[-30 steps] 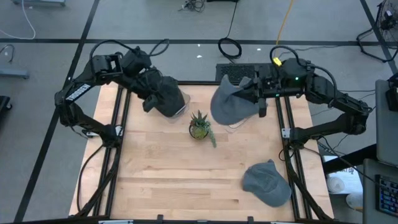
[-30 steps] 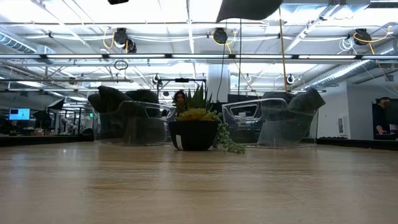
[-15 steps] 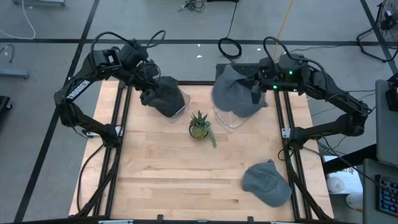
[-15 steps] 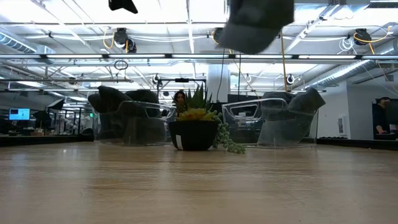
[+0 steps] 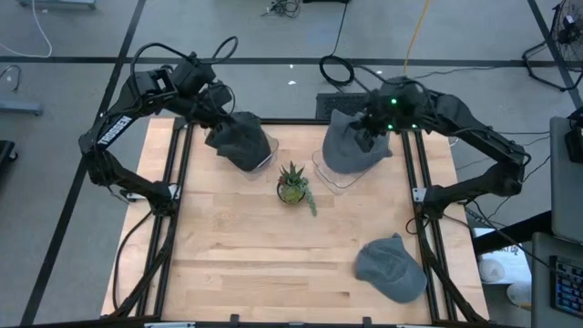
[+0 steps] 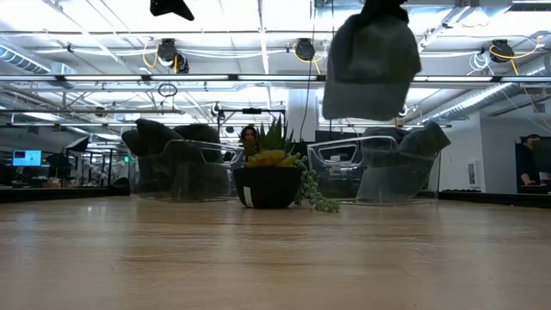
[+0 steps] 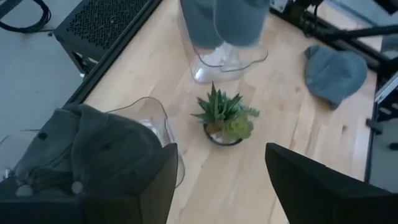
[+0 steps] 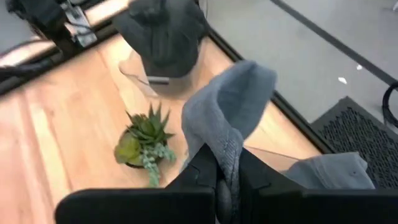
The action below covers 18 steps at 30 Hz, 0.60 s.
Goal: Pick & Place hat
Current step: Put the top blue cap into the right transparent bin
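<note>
Grey soft fabric hat (image 5: 351,146) hung limp from the right gripper's (image 5: 372,133) clamped jaws above the clear plastic stand; left gripper (image 5: 221,109) jaws stood apart.

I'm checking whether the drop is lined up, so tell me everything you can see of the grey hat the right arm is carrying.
The grey fabric hat is soft and limp, hanging crumpled from the right gripper, whose fingers are shut on a fold of its cloth. In the low view it dangles clear of the wooden table, brim drooping downward. From above it hangs over the clear plastic stand at the table's back right; whether they touch cannot be told. Nothing else is seen to touch it.
</note>
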Each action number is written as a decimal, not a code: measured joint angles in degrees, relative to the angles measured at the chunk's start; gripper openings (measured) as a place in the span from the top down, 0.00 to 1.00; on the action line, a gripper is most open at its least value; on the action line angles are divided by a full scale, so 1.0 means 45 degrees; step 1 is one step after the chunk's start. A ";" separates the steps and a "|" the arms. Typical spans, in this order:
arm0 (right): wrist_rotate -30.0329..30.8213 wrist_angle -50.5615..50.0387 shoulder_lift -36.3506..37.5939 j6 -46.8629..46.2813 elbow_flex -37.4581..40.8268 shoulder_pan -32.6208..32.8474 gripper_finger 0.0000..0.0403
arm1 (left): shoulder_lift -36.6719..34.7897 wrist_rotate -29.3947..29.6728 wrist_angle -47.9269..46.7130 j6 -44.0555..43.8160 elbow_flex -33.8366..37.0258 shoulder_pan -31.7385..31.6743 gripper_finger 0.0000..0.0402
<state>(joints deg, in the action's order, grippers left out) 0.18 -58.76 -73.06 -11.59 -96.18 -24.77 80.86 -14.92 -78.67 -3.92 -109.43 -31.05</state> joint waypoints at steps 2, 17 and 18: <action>-0.0013 0.0044 -0.0061 0.0204 0.0287 -0.0112 0.99 | 0.0000 -0.0005 0.0182 -0.0266 0.0000 0.0005 0.37; -0.0042 0.0598 0.0105 0.0476 0.3245 -0.1015 0.99 | 0.0000 -0.0019 0.0544 -0.0918 -0.0005 0.0146 0.39; -0.0049 0.0959 0.0109 0.0463 0.3476 -0.1032 0.99 | 0.0000 -0.0020 0.0544 -0.0919 -0.0005 0.0146 0.38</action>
<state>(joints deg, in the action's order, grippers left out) -0.04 -54.45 -72.58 -9.51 -80.54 -29.42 80.86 -15.00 -76.23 -8.05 -109.45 -30.39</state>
